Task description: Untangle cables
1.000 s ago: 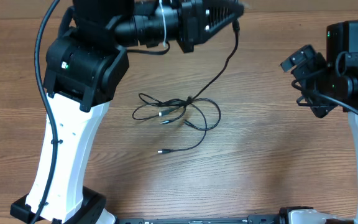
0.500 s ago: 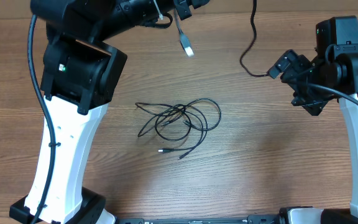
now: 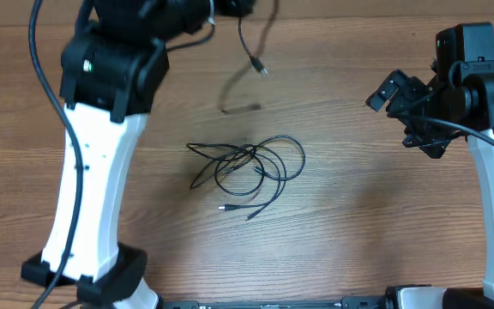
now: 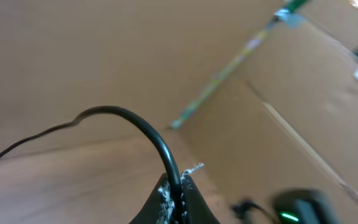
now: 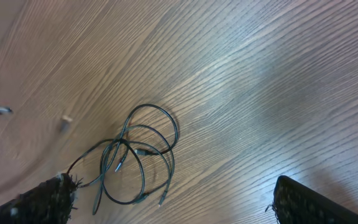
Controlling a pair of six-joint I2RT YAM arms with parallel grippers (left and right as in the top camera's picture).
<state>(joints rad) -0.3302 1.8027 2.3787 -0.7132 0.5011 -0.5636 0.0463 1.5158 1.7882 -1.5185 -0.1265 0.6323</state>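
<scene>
Progress: early, by our reckoning. One lifted cable (image 4: 169,165) is up off the desk (image 3: 358,215) and hangs clear of the rest. Its plug (image 3: 260,70) dangles over the far part of the desk and the cable's other end hangs beside it, blurred by motion. The remaining cables (image 3: 247,169) lie in one heap at the middle of the desk, with loops crossing each other and a couple of loose ends trailing toward the near edge. We judge one strand freed and the bulk left to separate.

Left hand (image 4: 178,198): fingers together, clamped on the lifted cable, which arches up and away from the grip.

Right hand (image 3: 401,112): fingers wide apart with nothing between them. It is held over the far right part of the desk, well apart from the heap.

Views compared:
- Overhead gives the layout: both arms, the heap, the dangling plug and the cable's other, blurred end. The left fingers run off the top edge, so we cannot read the grip there.
- Left wrist settles the grip, with the cable pinched between the fingertips. It looks away at brown cardboard (image 4: 303,112) and shows none of the heap.
- Right wrist looks down on the heap from closer. We make out separate loops and small plug tips inside them, and its own two fingertips at the lower corners of the view. How many strands remain we cannot tell.
</scene>
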